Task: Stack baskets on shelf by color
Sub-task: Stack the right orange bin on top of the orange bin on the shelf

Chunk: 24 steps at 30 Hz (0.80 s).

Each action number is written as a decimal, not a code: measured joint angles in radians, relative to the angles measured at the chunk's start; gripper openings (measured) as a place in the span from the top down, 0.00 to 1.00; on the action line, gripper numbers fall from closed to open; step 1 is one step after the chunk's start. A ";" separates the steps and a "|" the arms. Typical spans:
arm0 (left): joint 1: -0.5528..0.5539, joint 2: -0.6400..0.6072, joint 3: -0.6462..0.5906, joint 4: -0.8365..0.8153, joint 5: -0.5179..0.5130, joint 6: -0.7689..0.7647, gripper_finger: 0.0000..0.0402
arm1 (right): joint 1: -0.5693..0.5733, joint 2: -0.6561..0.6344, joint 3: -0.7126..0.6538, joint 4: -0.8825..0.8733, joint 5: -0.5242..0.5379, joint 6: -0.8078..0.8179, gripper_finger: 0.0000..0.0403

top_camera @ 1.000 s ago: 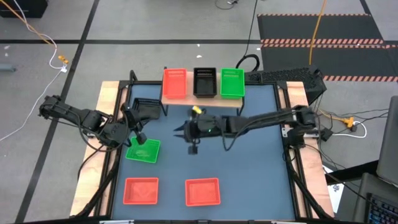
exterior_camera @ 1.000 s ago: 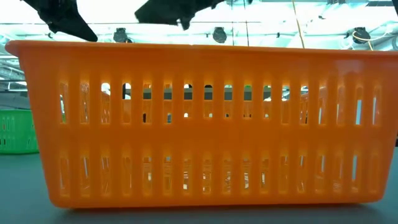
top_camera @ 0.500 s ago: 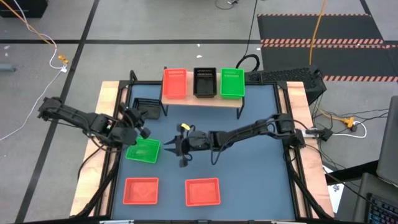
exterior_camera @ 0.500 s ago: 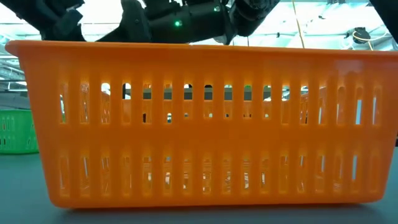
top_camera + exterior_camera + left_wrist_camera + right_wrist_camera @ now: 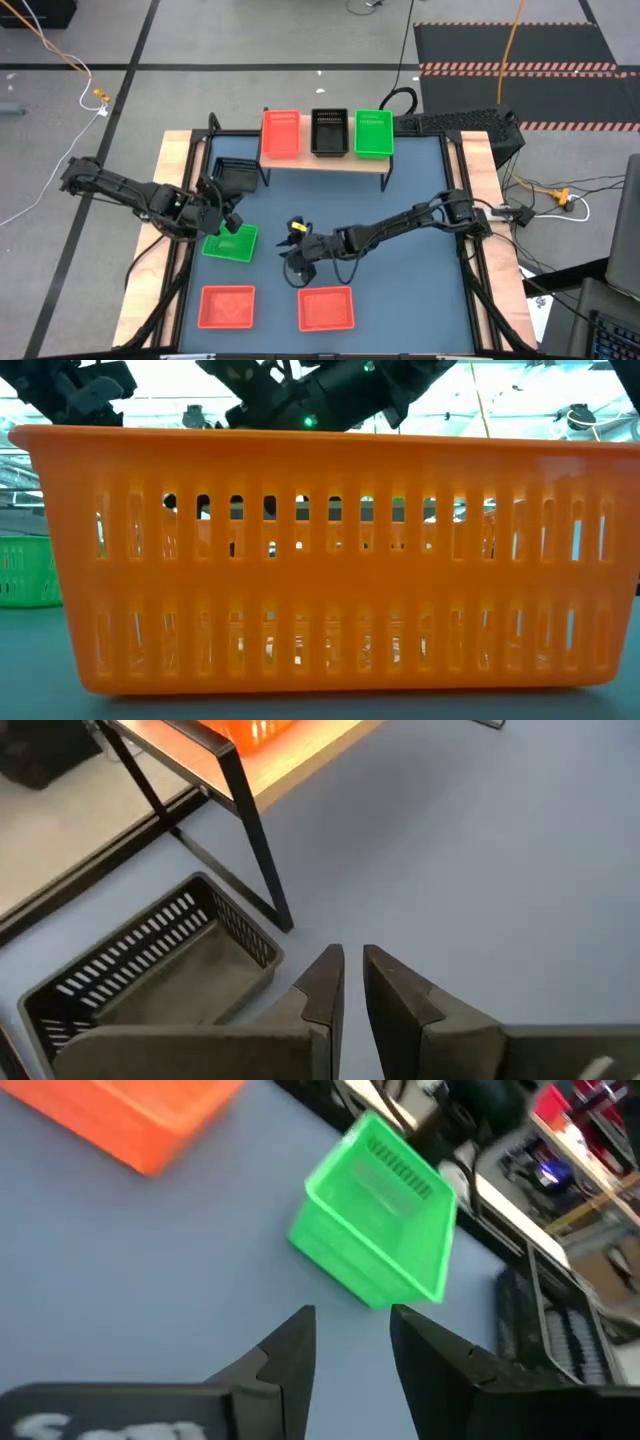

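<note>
Baskets, status for you, operator: the shelf (image 5: 325, 160) at the far side of the table (image 5: 420, 220) carries a red basket (image 5: 281, 133), a black basket (image 5: 329, 131) and a green basket (image 5: 373, 132) side by side. Another black basket (image 5: 236, 176) sits on the table beside the shelf's left legs. A green basket on the table (image 5: 231, 241) lies near the left edge, and two red baskets, one (image 5: 227, 306) at near left and one (image 5: 326, 308) near the middle, sit along the near edge.

Left gripper (image 5: 228, 219) hangs just over the far edge of the green basket on the table; your left wrist view shows its fingers (image 5: 325, 982) nearly together, grasping nothing.

Right gripper (image 5: 293, 262) sits between the green basket on the table and the middle red one, fingers (image 5: 290, 1348) parted, nothing between them.
</note>
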 joint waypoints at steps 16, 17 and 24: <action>-0.008 0.015 0.000 0.085 -0.050 0.085 0.88 | 0.079 -0.150 -0.003 -0.299 -0.055 -0.085 0.64; -0.008 0.019 0.000 0.086 -0.049 0.095 0.88 | 0.100 -0.194 -0.002 -0.323 -0.054 -0.055 0.64; -0.009 0.034 0.000 0.106 -0.050 0.054 0.88 | 0.189 -0.445 -0.080 -0.490 -0.276 -0.018 0.64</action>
